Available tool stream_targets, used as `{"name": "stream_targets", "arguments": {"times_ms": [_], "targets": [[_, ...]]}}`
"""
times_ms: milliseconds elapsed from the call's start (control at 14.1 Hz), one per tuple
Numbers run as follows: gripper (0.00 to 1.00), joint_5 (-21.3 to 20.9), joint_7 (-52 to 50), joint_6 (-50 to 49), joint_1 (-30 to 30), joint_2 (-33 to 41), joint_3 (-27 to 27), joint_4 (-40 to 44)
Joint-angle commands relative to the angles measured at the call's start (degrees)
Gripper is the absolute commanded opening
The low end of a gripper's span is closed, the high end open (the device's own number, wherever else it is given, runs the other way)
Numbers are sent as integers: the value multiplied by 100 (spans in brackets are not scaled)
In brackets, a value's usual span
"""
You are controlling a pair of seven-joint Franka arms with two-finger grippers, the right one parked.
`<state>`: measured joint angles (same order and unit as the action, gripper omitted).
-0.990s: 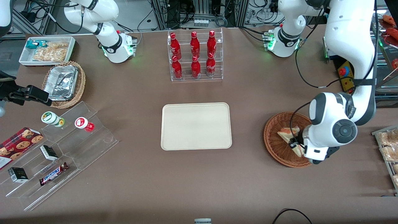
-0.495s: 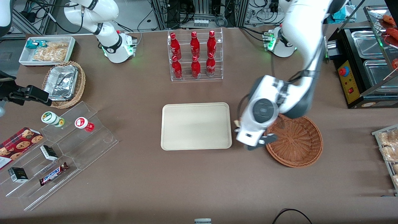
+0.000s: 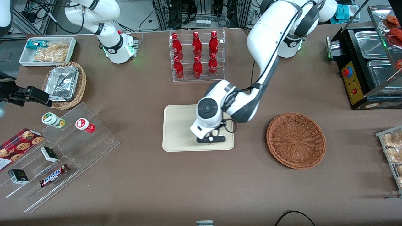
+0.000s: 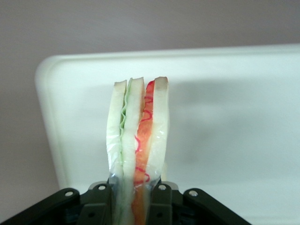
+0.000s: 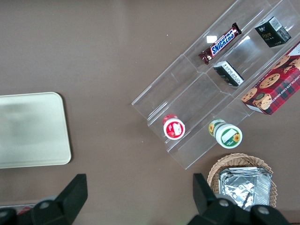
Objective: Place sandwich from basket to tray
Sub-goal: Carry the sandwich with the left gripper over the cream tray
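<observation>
From the front, the working arm has swung away from the round reddish-brown woven wicker basket [image 3: 296, 140], where a second ago its gripper [image 3: 211, 138] sat among the weave. The gripper now hangs low over the flat cream-beige rectangular tray [image 3: 176, 131], above the part nearest the camera and toward the basket's side. The basket stands empty on the brown surface [image 3: 141, 182] — the load has left it.

The left wrist view shows where that load went: the triangular sandwich of pale bread with red and pink filling in clear film [image 4: 138, 145] stands on edge, clamped between the black fingers [image 4: 98, 199], with the tray's pale floor spread beneath it.

The right wrist view shows only one bare end of the tray.

The carry looks finished; lowering and releasing remain.
</observation>
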<state>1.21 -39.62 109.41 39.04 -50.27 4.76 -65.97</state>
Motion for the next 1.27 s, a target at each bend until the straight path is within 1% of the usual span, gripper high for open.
{"name": "stream_targets", "arguments": {"times_ms": [0, 566, 636, 707, 778, 848, 990, 1202], "targets": [[28, 19, 148, 185, 33, -290, 191, 286], [30, 2, -775, 265, 183, -493, 236, 278], [38, -16, -784, 265, 183, -493, 236, 277], [61, -33, -784, 265, 183, -484, 236, 277], [96, -34, -767, 248, 183, -449, 227, 277], [100, -51, -767, 213, 183, -362, 218, 277], [100, -147, -758, -67, 157, 50, 192, 225], [100, -358, -670, -1120, -62, 884, -36, 207]]}}
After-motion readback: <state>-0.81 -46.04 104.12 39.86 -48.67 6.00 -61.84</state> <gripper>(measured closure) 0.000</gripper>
